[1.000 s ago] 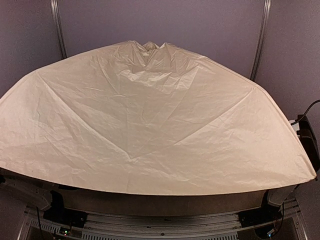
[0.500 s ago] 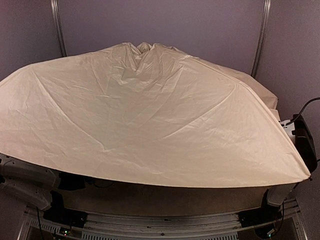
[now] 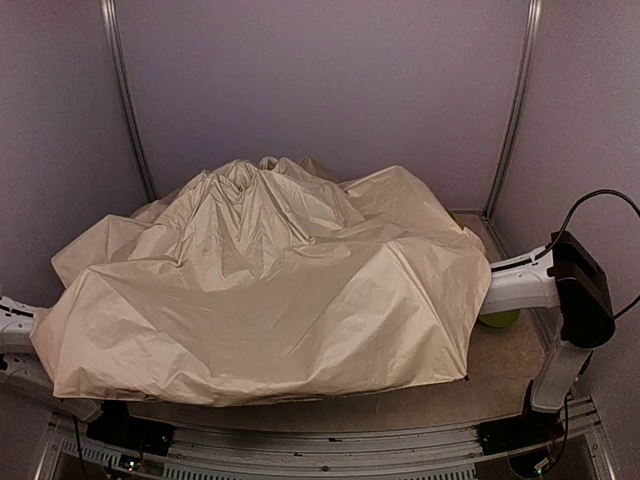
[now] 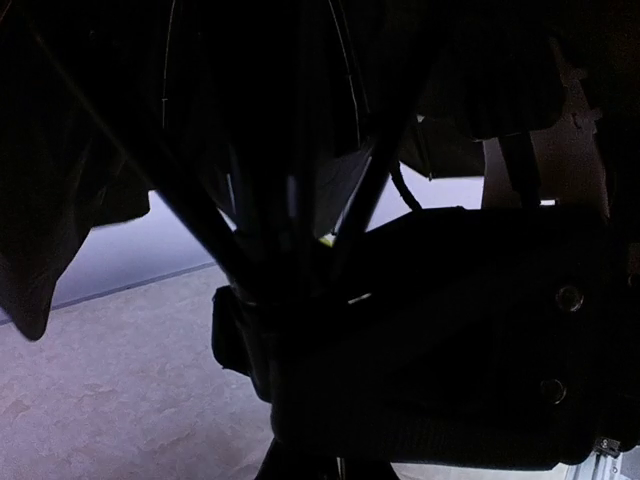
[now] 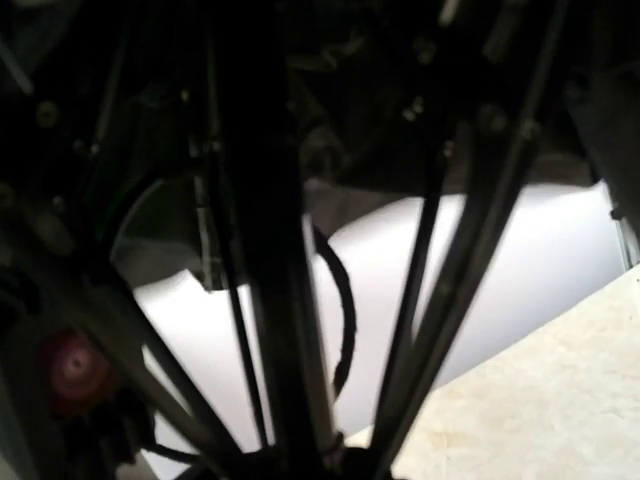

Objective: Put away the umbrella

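Collapsing the umbrella (image 3: 270, 290): its canopy lies slack and crumpled across most of the table (image 3: 500, 375), not yet folded small.
Both pincers are hidden under the fabric. The left one is closed, though on what I cannot tell, and the right one's state I cannot tell. The wrist views show dark ribs (image 5: 430, 250) and the shaft (image 5: 275, 250), with the wall and table top beyond. The next move likely calls for drawing the ribs in against the shaft, then gathering the loose cloth around them. Count: one umbrella, two arms, left (image 3: 15, 335) and right (image 3: 515, 280), and one green thing (image 3: 500, 319) under the right arm.
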`<state>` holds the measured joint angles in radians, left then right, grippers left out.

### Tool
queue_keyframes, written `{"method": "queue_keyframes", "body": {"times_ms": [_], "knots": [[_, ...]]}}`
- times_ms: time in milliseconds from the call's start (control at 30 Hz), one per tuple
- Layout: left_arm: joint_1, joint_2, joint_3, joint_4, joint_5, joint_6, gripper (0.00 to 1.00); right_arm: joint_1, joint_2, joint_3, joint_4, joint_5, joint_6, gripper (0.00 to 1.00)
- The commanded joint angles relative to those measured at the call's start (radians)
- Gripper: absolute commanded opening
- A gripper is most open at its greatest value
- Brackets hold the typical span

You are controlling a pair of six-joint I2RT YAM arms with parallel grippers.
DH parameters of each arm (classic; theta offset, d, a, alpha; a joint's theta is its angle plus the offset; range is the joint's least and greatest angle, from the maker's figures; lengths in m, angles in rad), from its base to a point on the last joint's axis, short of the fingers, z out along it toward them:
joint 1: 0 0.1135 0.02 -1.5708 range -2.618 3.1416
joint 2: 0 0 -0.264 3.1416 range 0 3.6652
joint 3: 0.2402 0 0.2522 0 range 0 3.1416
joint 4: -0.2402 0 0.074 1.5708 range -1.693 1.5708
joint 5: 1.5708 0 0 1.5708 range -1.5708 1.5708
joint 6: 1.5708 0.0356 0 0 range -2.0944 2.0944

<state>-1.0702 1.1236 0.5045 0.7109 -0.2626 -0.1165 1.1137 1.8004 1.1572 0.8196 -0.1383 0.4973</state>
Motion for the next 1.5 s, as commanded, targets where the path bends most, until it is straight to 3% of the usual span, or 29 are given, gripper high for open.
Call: {"method": "queue_keyframes", "body": {"times_ms": [0, 267, 500, 533, 667, 767, 967, 1233, 1367, 1467], "knots": [[-0.059, -0.037, 0.054, 0.377, 0.188, 0.142, 0.00, -0.025, 0.059, -0.027, -0.357, 0.054, 0.029, 0.00], [-0.054, -0.038, 0.055, 0.283, 0.185, 0.130, 0.00, -0.062, 0.009, -0.034, -0.302, 0.004, 0.102, 0.00], [-0.097, 0.086, 0.086, -0.049, 0.200, -0.011, 0.08, -0.183, -0.158, -0.031, -0.276, 0.080, 0.108, 0.00], [-0.117, 0.108, 0.078, -0.078, 0.202, -0.017, 0.13, -0.204, -0.178, -0.028, -0.286, 0.102, 0.101, 0.00], [-0.215, 0.148, 0.022, -0.082, 0.235, 0.012, 0.53, -0.256, -0.261, -0.029, -0.325, 0.198, 0.048, 0.00], [-0.267, 0.144, -0.008, -0.056, 0.237, 0.035, 0.68, -0.278, -0.303, -0.024, -0.345, 0.247, 0.020, 0.00], [-0.337, 0.087, 0.027, -0.229, 0.278, 0.088, 0.70, -0.314, -0.376, -0.013, -0.419, 0.287, -0.030, 0.00], [-0.349, -0.332, 0.178, -0.520, 0.219, 0.079, 0.77, -0.346, -0.458, -0.015, -0.590, 0.132, -0.244, 0.00], [-0.349, -0.415, 0.365, -0.722, 0.258, 0.018, 0.69, -0.352, -0.443, 0.035, -0.789, 0.114, -0.348, 0.00], [-0.350, -0.432, 0.439, -0.811, 0.239, -0.048, 0.65, -0.351, -0.421, 0.055, -0.906, 0.019, -0.418, 0.00]]}}
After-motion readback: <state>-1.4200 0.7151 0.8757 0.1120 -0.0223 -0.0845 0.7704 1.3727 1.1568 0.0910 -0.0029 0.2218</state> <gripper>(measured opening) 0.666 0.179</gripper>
